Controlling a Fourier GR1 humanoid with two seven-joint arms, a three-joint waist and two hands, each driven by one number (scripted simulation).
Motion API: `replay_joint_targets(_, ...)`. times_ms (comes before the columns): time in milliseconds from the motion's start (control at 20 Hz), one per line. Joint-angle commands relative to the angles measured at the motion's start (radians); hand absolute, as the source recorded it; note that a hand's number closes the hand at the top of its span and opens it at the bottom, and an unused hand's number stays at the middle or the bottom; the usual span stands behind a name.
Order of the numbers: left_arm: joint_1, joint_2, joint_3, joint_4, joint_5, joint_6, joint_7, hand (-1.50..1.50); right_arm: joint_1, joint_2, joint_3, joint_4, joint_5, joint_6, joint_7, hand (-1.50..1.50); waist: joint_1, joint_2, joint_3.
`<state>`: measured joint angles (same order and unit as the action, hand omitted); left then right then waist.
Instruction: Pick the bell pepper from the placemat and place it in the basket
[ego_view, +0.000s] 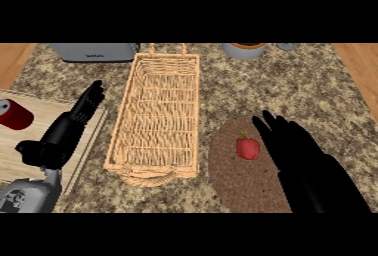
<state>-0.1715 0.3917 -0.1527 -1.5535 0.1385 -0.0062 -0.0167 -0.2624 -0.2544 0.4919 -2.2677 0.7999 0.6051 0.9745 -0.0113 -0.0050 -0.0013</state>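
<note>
The black right hand (295, 150) is seen at the right of the head view, its fingers extended straight and held close together, pointing away from the body, with the broad black back of the hand running down to the lower edge. The black left hand (81, 112) is observed at the left, raised on a grey forearm (29, 195), fingers straight and pointing upward, nothing being held by either hand.
</note>
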Motion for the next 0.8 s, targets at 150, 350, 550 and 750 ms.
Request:
replay_joint_targets(150, -0.038, -0.012, 0.043, -0.020, 0.006, -0.038, 0.067, 0.00, 0.105, 0.019, -0.037, -0.023, 0.066, -0.007, 0.013, -1.50, 0.007, 0.004, 0.001)
replay_joint_targets(350, 0.009, -0.078, 0.006, -0.021, -0.064, -0.007, -0.005, 0.00, 0.151, 0.000, -0.071, 0.149, 0.135, -0.183, -0.199, -1.50, 0.011, 0.006, 0.002)
replay_joint_targets(550, 0.028, -0.052, 0.042, -0.007, -0.068, -0.053, -0.018, 0.00, 0.141, 0.048, -0.042, 0.322, 0.214, -0.318, -0.281, -1.50, 0.014, 0.006, 0.002)
replay_joint_targets(750, 0.027, -0.041, 0.085, -0.048, -0.039, -0.088, 0.022, 0.00, 0.202, 0.018, -0.070, 0.427, 0.257, -0.461, -0.413, -1.50, 0.015, 0.005, 0.002)
